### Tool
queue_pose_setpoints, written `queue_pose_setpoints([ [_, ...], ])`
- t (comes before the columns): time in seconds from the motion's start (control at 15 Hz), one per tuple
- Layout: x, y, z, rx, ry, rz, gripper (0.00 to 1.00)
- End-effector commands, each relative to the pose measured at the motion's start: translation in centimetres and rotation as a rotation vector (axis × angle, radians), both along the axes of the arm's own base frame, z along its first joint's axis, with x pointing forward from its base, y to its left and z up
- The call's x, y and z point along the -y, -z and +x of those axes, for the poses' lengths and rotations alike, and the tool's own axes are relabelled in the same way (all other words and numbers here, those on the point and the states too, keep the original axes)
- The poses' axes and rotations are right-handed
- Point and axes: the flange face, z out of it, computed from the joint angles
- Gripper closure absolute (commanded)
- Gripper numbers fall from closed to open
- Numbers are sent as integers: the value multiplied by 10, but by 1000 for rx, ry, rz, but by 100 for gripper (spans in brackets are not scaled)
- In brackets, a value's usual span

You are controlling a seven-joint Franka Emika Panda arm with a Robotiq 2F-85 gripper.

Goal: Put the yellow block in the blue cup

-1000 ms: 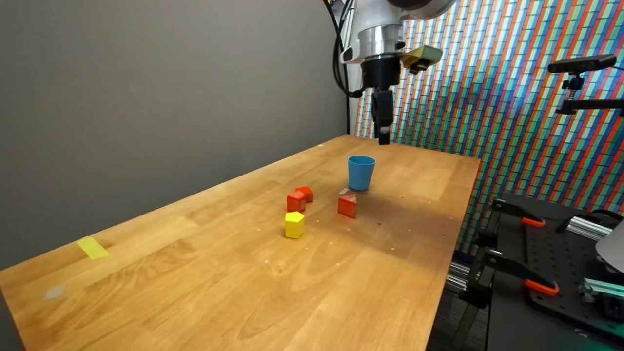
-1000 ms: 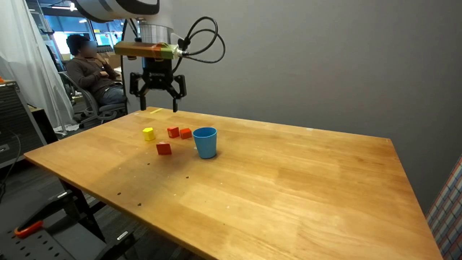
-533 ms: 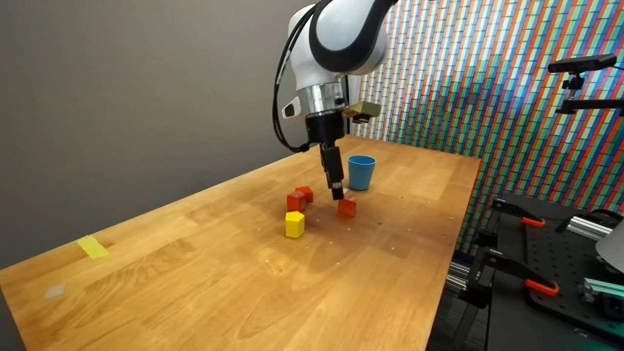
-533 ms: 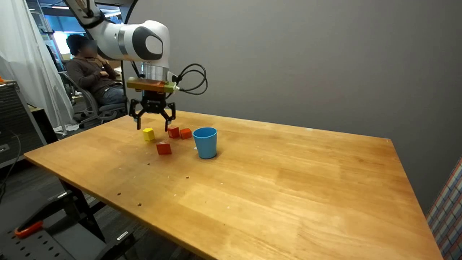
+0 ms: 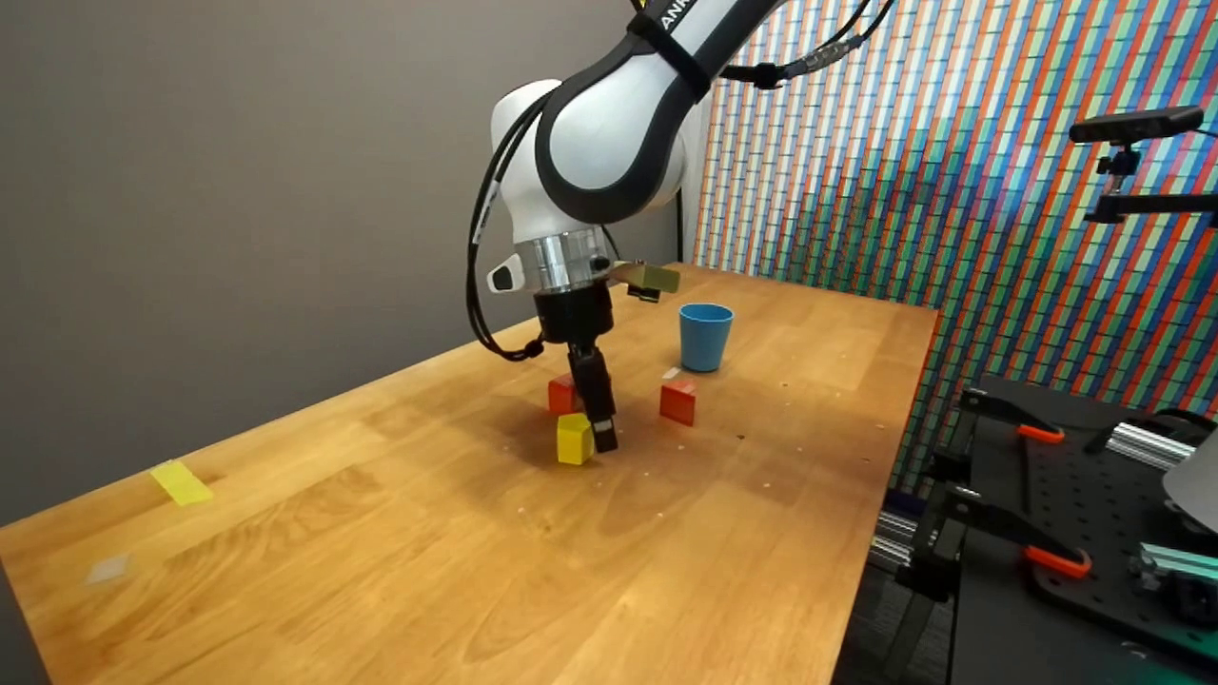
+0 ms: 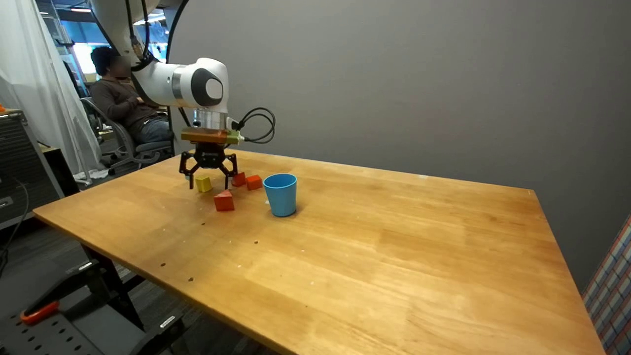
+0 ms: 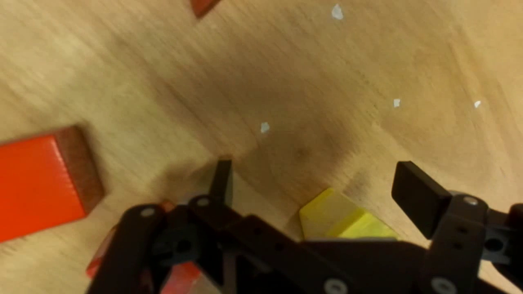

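Note:
The yellow block [image 5: 572, 440] stands on the table, in both exterior views [image 6: 203, 184]. The blue cup [image 5: 704, 340] stands upright on the table, also in an exterior view [image 6: 281, 196]; it is out of the wrist view. My gripper [image 6: 209, 187] is open and low over the table, pointing down. In the wrist view the yellow block [image 7: 335, 214] shows between the two spread fingers of the gripper [image 7: 313, 163], touching neither as far as I see; its lower part is hidden by the gripper body. In an exterior view one finger [image 5: 605, 447] overlaps the block's edge.
A red block [image 5: 563, 395] is close behind the yellow block, partly hidden by a finger. A second red block [image 6: 254, 182] lies beside it, near the cup. A red wedge [image 5: 678, 401] lies toward the table's front. Flat yellow tape [image 5: 181, 482] is by the wall.
My arm has come down and across from above the cup to the yellow block, gripper still open. The red block behind the yellow one seems slightly shifted. The cup and yellow block stay put.

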Motion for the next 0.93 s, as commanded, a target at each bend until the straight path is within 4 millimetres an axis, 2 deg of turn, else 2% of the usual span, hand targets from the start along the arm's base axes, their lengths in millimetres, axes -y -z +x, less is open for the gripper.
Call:
queue_pose_setpoints([
  [0.0, -25, 10, 10, 20, -24, 8, 0],
  [0.27, -42, 13, 7, 19, -39, 19, 0],
  [0.33, -42, 15, 6, 14, -38, 17, 25],
  [0.4, -42, 15, 5, 15, -28, 13, 26],
  [0.87, -32, -2, 6, 52, 64, -31, 79],
])
